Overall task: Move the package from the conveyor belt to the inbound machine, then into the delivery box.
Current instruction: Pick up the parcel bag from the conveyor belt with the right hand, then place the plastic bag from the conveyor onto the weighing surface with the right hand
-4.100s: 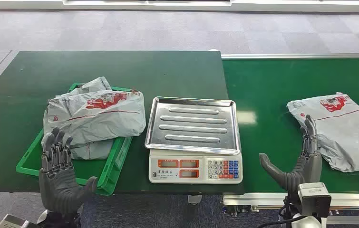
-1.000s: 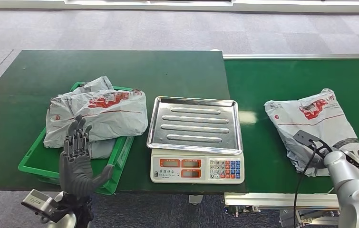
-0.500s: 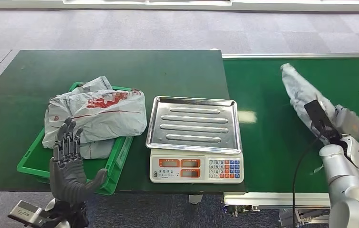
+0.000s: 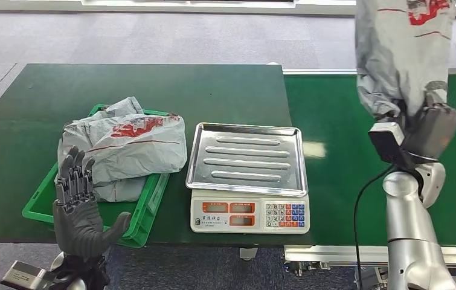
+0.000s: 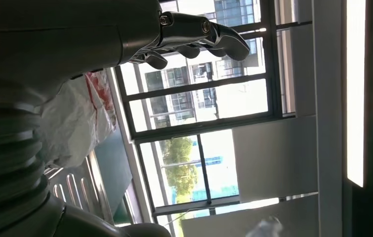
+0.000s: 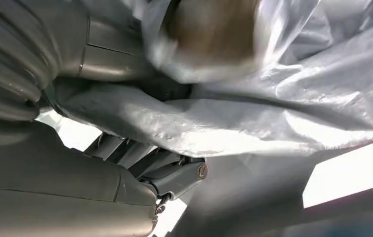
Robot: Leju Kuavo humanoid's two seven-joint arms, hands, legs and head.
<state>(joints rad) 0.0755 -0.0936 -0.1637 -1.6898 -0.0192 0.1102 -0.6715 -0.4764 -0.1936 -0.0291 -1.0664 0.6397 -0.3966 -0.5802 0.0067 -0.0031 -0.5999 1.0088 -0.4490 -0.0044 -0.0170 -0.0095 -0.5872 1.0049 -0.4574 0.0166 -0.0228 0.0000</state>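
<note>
Grey package (image 4: 401, 51) gripped by right hand (image 4: 427, 124), held up high over conveyor belt (image 4: 334, 181).
Hangs clear of belt, right of the scale (image 4: 246, 175); left hand (image 4: 79, 208) spread w/ nothing in it, just in front of green box (image 4: 147, 208) w/ other grey bags (image 4: 122, 148).

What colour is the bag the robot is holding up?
Grey, with red printing near its top; the package shows best in the head view.

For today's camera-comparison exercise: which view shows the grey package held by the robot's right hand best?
The head view: the package hangs above the conveyor belt, its red print visible, gripped by the right hand. The right wrist view shows close, crumpled grey film against the fingers. The left wrist view shows a different package, beside the scale tray.
</note>
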